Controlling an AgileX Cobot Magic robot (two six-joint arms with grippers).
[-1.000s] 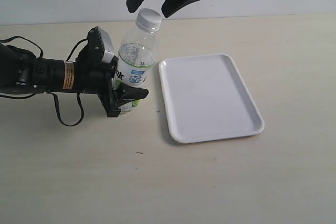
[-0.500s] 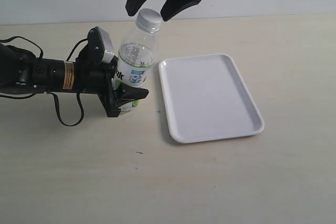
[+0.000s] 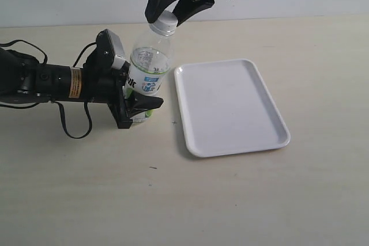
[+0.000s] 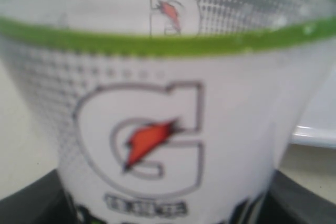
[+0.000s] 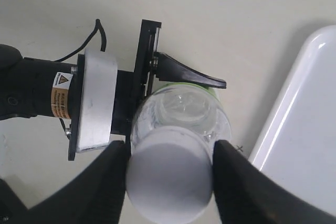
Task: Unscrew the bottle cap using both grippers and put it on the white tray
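The clear bottle (image 3: 151, 67) stands slightly tilted just left of the white tray (image 3: 230, 108). My left gripper (image 3: 138, 105) comes in from the left and is shut on the bottle's lower labelled body; in the left wrist view the bottle's label (image 4: 168, 129) fills the frame, with black fingers (image 4: 31, 205) at its sides. My right gripper (image 3: 165, 20) hangs above, with its two fingers (image 5: 105, 182) pressed against opposite sides of the white bottle cap (image 5: 169, 177). The cap sits on the bottle's neck.
The tray (image 5: 304, 129) lies flat on the pale tabletop, bare inside, its near corner a short way from the bottle. The left arm's black cables (image 3: 72, 125) loop on the table at the left. A white wall runs along the back.
My right gripper has come down from above the cap and drawn its fingers together onto it. The left gripper and the bottle have not moved.
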